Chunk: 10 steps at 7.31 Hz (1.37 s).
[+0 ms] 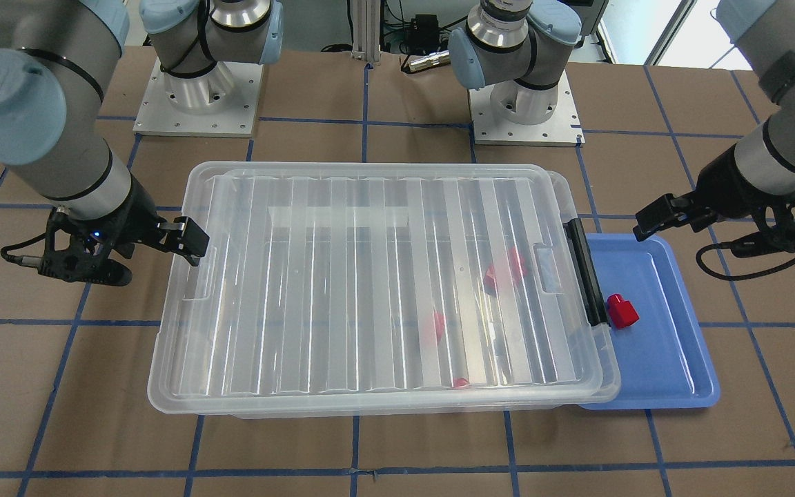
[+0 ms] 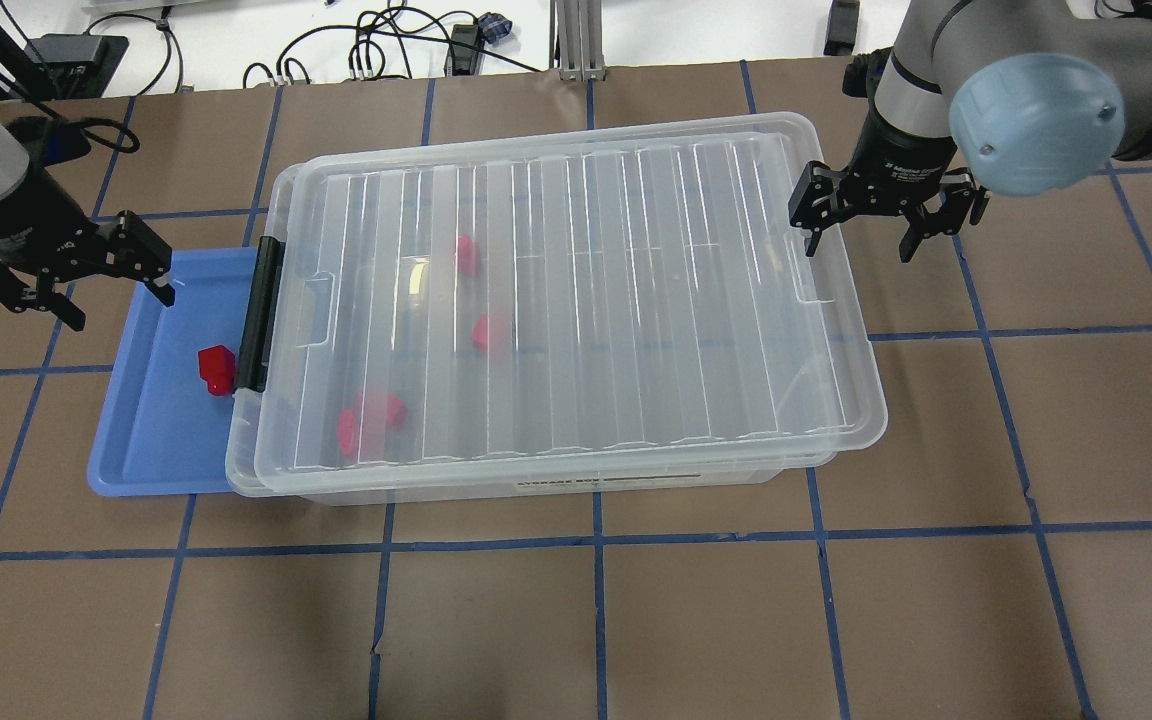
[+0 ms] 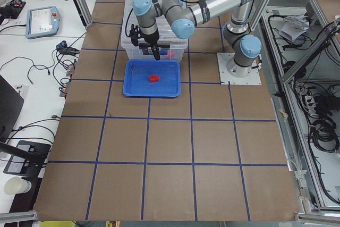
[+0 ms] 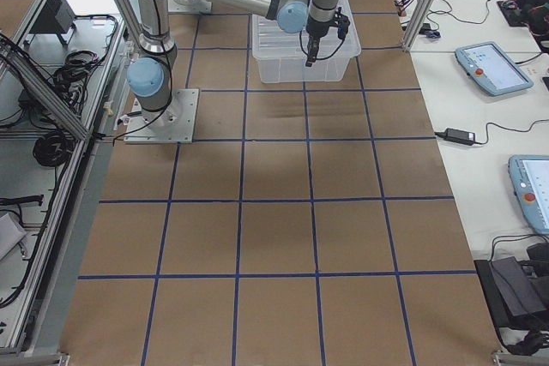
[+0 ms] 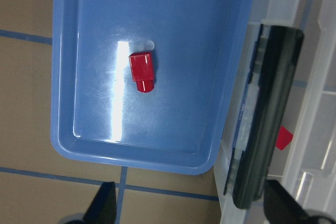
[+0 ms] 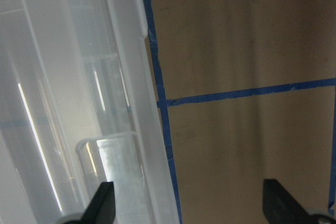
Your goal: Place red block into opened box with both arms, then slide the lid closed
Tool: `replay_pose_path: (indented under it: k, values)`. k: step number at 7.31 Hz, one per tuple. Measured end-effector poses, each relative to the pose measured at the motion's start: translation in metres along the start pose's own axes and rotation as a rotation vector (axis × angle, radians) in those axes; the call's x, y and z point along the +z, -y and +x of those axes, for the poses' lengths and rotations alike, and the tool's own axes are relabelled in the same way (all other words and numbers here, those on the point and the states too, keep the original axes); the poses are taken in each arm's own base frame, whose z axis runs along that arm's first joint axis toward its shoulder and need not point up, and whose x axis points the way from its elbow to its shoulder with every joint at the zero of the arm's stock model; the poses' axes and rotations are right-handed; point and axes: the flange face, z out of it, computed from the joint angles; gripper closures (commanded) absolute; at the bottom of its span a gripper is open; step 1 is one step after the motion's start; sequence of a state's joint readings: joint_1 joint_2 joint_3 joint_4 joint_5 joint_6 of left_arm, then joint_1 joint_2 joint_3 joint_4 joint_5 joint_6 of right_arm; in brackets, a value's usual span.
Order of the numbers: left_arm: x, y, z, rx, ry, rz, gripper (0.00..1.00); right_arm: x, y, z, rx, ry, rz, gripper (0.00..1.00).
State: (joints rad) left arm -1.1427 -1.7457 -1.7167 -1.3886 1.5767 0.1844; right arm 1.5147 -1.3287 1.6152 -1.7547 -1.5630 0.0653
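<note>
One red block lies in the blue tray, close to the box's black bar; the left wrist view shows this block from above. The clear box stands mid-table under the ribbed lid. The lid sits shifted toward my right, leaving a narrow strip uncovered by the bar. Other red blocks show through it. My left gripper hangs open over the tray's far corner, holding nothing. At the box's right end my right gripper is open and empty beside the lid's rim.
The blue tray butts against the box's left end. Brown table paper with blue tape lines surrounds both. Arm bases stand behind the box. Cables and equipment lie past the table's far edge.
</note>
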Motion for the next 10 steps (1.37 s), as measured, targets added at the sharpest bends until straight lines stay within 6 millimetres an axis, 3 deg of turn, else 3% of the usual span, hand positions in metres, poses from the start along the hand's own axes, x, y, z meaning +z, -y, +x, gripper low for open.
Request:
replay_pose_path:
  k: [2, 3, 5, 7, 9, 10]
  values:
    - [0.046, 0.011, -0.008, 0.024, 0.002, 0.031, 0.00, 0.006, 0.005, 0.002, 0.004, -0.003, 0.001, 0.00]
    - [0.069, 0.015, -0.009, 0.030, 0.002, 0.043, 0.05, 0.007, 0.008, 0.008, 0.012, -0.003, -0.001, 0.00]
    - [0.105, 0.017, -0.010, 0.028, 0.012, 0.066, 0.06, 0.006, 0.014, 0.029, 0.040, 0.002, 0.002, 0.00]
    - [0.127, 0.021, -0.008, 0.026, 0.014, 0.067, 0.16, 0.002, 0.018, 0.037, 0.040, -0.007, 0.011, 0.00]
    - [0.140, 0.025, -0.006, 0.028, 0.008, 0.063, 0.17, -0.001, 0.022, 0.051, 0.023, -0.047, 0.022, 0.00]
    - [0.146, 0.027, -0.006, 0.028, 0.005, 0.057, 0.22, -0.001, 0.025, 0.063, 0.017, -0.054, 0.025, 0.00]
